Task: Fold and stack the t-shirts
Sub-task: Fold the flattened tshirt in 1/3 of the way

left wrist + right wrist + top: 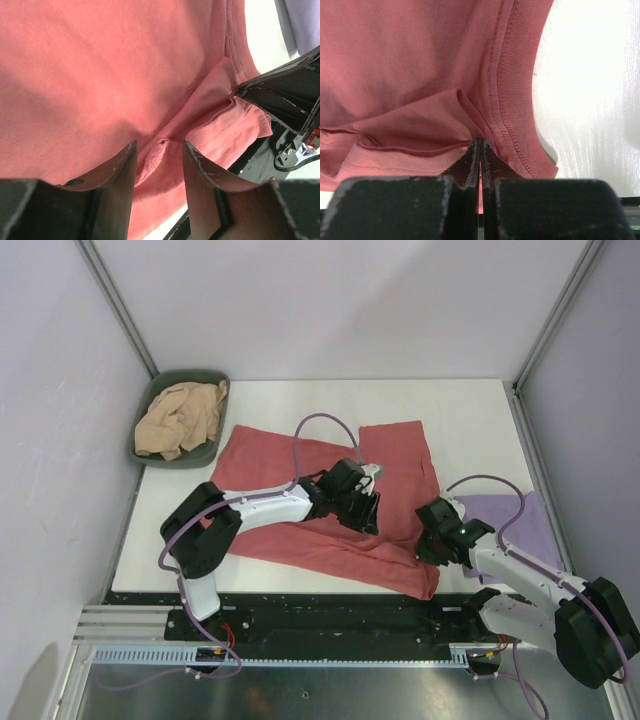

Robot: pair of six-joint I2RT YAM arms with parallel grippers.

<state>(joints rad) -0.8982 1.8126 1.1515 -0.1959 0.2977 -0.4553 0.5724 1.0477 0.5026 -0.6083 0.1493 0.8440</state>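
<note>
**A:** Right gripper (480, 146), what's it doing?
**B:** Jaws pressed together on the red tee (395, 455), pinching a fold at its near right corner.
**A:** And the left gripper (159, 145)?
**B:** Half apart over the middle of that tee, with a low ridge of cloth between its fingers, not clamped.
**A:** The others?
**B:** Lavender tee (535, 525) lies flat at the right. Tan tee (180, 420) is crumpled in the bin (190, 377), far left.
</note>
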